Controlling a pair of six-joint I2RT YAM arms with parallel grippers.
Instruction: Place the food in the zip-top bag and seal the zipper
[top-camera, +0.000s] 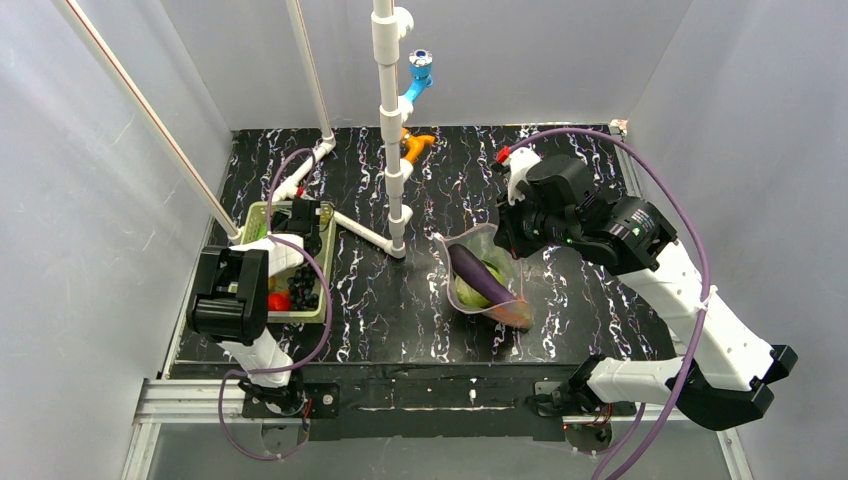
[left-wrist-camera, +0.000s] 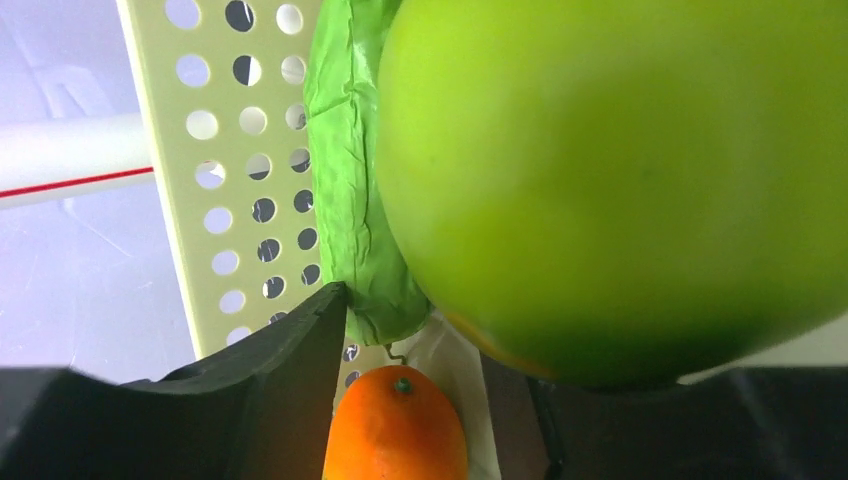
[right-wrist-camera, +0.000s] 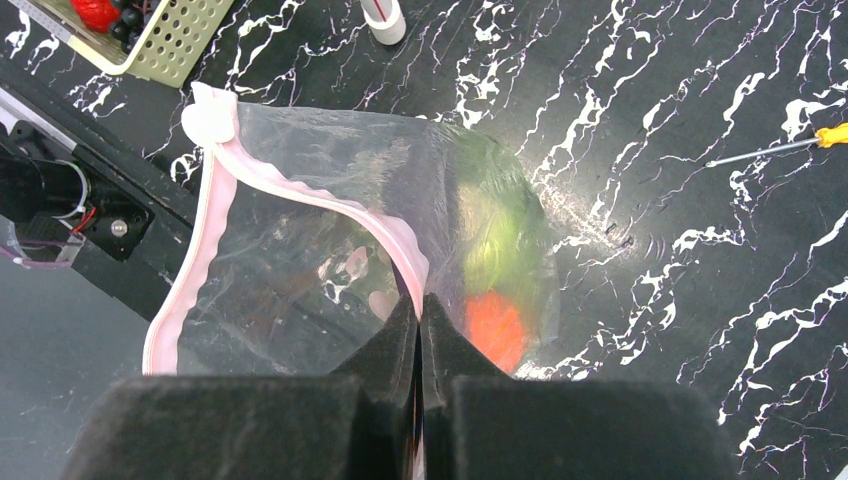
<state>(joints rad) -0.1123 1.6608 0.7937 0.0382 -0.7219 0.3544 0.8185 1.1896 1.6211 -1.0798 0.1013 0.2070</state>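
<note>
While right fingers (right-wrist-camera: 412, 312) pinch the pink zipper (right-wrist-camera: 300, 185) of the part-filled clear plastic bag (right-wrist-camera: 300, 270) right of the pale green basket (top-camera: 255, 213), left fingers (left-wrist-camera: 285, 370) flank a small orange fruit (left-wrist-camera: 620, 180) inside it, grip unclear; sealing remains.

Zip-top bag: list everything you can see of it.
Clear, crinkly plastic zip-top bag, pink zipper along its mouth, unsealed and gaping. The right tool is shut on one lip of the zipper, holding it up; the bottom rests on the black marbled table. Inside: a purple piece, a green item and an orange-red item.
</note>
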